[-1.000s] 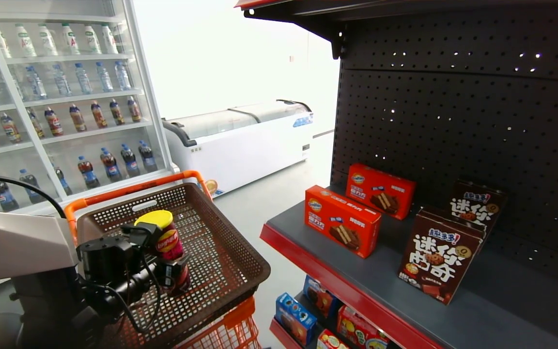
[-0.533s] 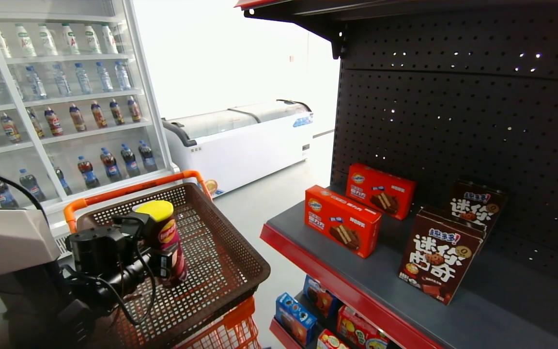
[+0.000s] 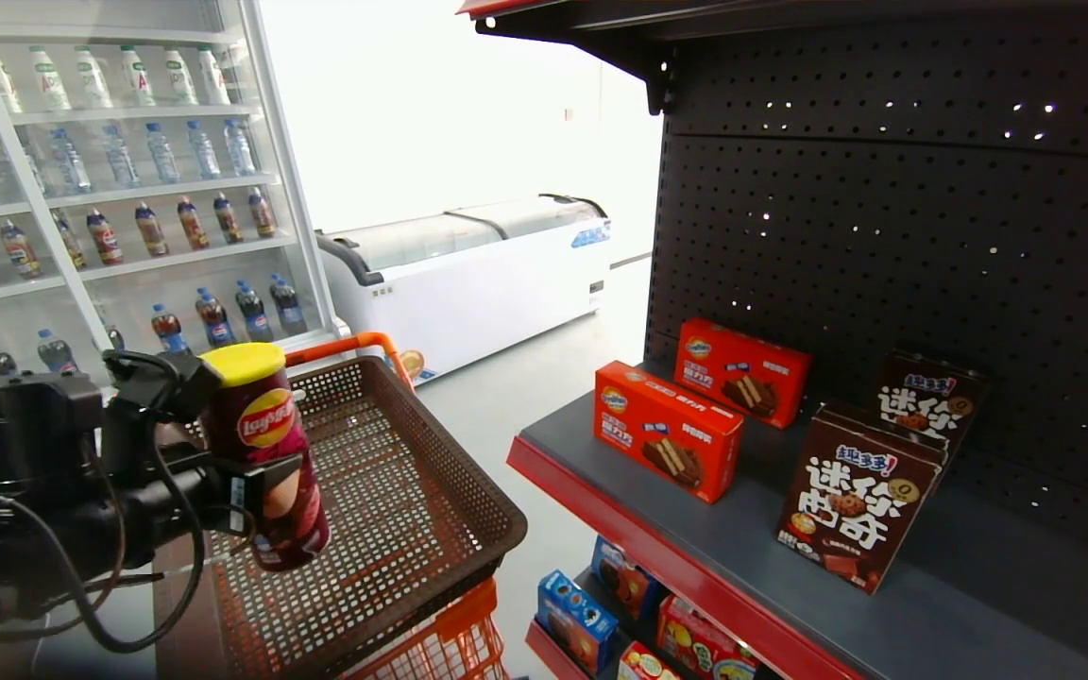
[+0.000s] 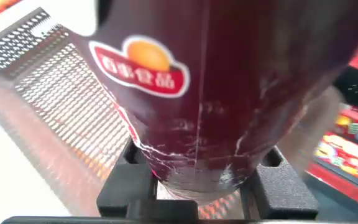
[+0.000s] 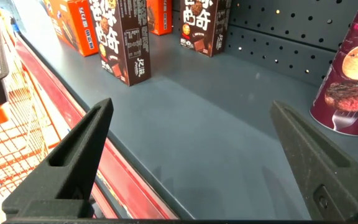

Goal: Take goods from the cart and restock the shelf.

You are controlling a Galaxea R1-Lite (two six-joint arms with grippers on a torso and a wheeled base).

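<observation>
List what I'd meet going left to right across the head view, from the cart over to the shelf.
chip can → cart basket → front orange box → rear orange box → front brown box → rear brown box

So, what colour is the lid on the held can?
Yellow lid on the can; head view best.

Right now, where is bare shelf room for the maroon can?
Widest bare grey shelf deck: between the dark brown cookie boxes and the purple chip canister. A narrower strip runs along the red front edge. Crowded around the orange wafer boxes.
</observation>
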